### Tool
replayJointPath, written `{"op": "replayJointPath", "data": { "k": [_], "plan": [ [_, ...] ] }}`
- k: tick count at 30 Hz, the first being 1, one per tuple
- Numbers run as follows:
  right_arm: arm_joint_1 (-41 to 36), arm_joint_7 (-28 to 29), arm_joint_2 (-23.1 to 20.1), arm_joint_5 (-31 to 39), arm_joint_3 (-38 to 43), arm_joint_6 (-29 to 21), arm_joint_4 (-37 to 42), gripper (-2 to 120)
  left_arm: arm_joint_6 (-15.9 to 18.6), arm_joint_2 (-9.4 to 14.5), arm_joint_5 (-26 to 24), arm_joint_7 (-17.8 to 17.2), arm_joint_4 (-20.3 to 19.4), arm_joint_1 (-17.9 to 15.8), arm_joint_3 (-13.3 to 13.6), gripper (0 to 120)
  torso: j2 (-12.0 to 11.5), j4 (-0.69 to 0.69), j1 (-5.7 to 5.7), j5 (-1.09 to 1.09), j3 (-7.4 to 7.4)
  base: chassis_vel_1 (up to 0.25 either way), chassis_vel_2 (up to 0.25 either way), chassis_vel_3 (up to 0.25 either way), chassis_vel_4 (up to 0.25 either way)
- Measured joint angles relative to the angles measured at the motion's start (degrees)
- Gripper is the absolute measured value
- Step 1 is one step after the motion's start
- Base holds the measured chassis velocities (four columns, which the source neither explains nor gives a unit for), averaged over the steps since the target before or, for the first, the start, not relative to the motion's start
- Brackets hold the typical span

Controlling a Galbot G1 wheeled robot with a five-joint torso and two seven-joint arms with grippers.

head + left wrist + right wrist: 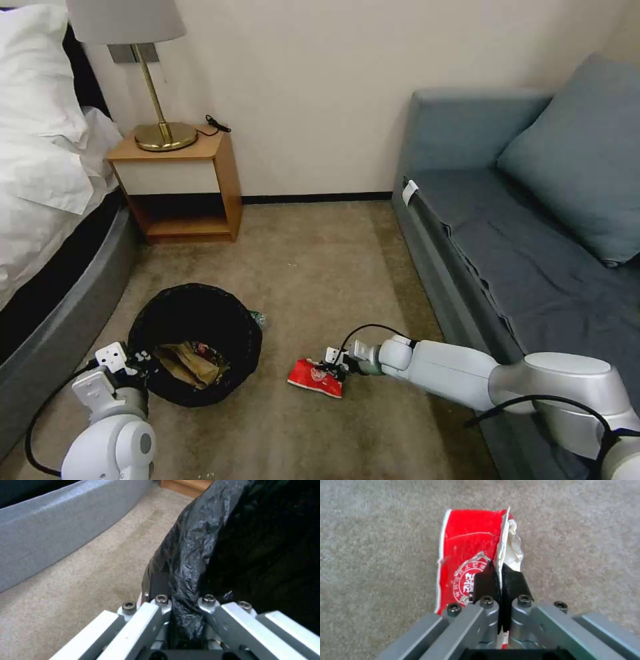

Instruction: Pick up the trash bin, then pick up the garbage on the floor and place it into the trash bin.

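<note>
The right gripper (498, 580) is clenched on the edge of the red snack packet (466, 562), low over the beige carpet (320, 267). The left gripper (181, 605) pinches the rim of the round trash bin with crinkly black bag (197, 340); inside lies a tan paper bag (187, 363), perhaps with another wrapper.

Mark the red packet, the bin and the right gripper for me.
red snack packet (315, 377), head view, on its red face.
trash bin (230, 320), head view, on the black liner's inner wall.
right gripper (496, 573), right wrist view, between the fingertips pinching the packet's edge.
</note>
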Motion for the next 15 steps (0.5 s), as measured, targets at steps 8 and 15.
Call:
{"op": "replayJointPath", "data": {
  "k": [8, 15],
  "plan": [
    [2.0, 2.1, -6.4, 3.1, 2.1, -0.1, 8.2, 0, 0.0, 0.0, 0.0, 0.0, -0.1, -0.1, 0.0, 2, 0.0, -0.01, 0.0, 0.0, 0.0, 0.0, 0.0, 0.0, 0.0],
    [2.2, 3.4, -11.0, 5.7, 8.7, -0.6, 17.7, 0, 0.2, 0.1, 0.0, 0.0, 0.0, -0.2, 0.2, 2, 0.0, -0.01, 0.0, 0.0, 0.0, 0.0, 0.0, 0.0, 0.0]
  ]
}}
